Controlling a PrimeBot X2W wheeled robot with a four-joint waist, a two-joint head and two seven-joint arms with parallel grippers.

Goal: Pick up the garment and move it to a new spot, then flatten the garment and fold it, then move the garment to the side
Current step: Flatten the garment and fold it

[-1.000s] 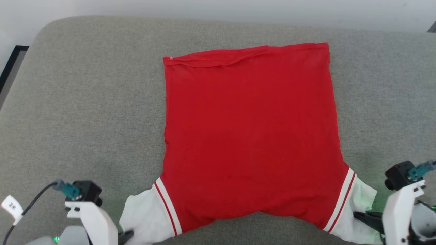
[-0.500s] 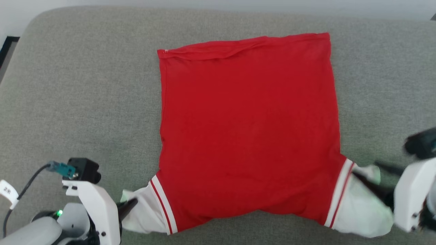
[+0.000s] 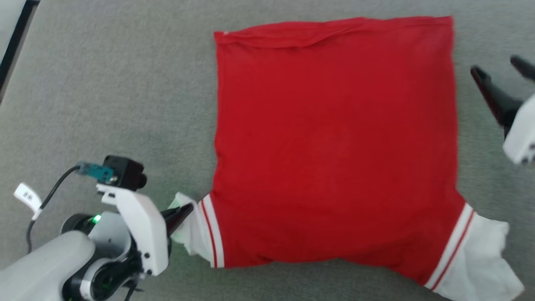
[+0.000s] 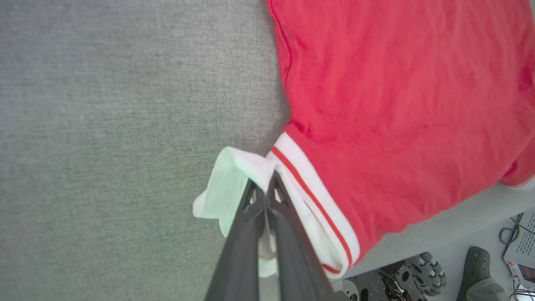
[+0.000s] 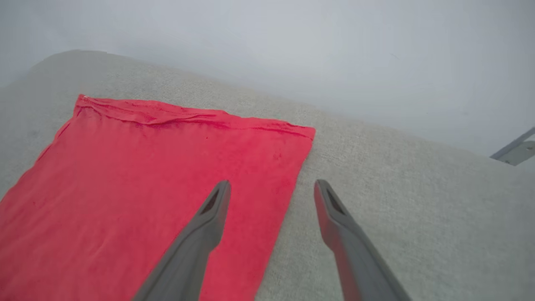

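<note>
The red garment [image 3: 334, 138] lies spread flat on the grey cushioned surface [image 3: 125, 104], white-cuffed sleeves at its near corners. My left gripper [image 3: 184, 211] is shut on the white cuff of the near-left sleeve [image 4: 234, 184], fingers pinched together over the cloth in the left wrist view [image 4: 263, 190]. The near-right sleeve [image 3: 480, 259] lies loose on the surface. My right gripper [image 3: 501, 69] is open and held up beside the garment's right edge, nothing between its fingers [image 5: 217, 205]. In the right wrist view the garment [image 5: 146, 188] spreads to the left under the gripper [image 5: 271, 188].
The grey surface extends left of the garment and beyond its far hem. A dark frame [image 3: 14, 37] borders the surface at the far left. Past the near edge, the left wrist view shows the robot base wheels [image 4: 418, 271] and a dark shoe [image 4: 476, 267] on the floor.
The right gripper let go of the near-right sleeve, opened and rose forward along the garment's right edge. The left gripper stayed closed on the left cuff. The head camera shifted closer.
</note>
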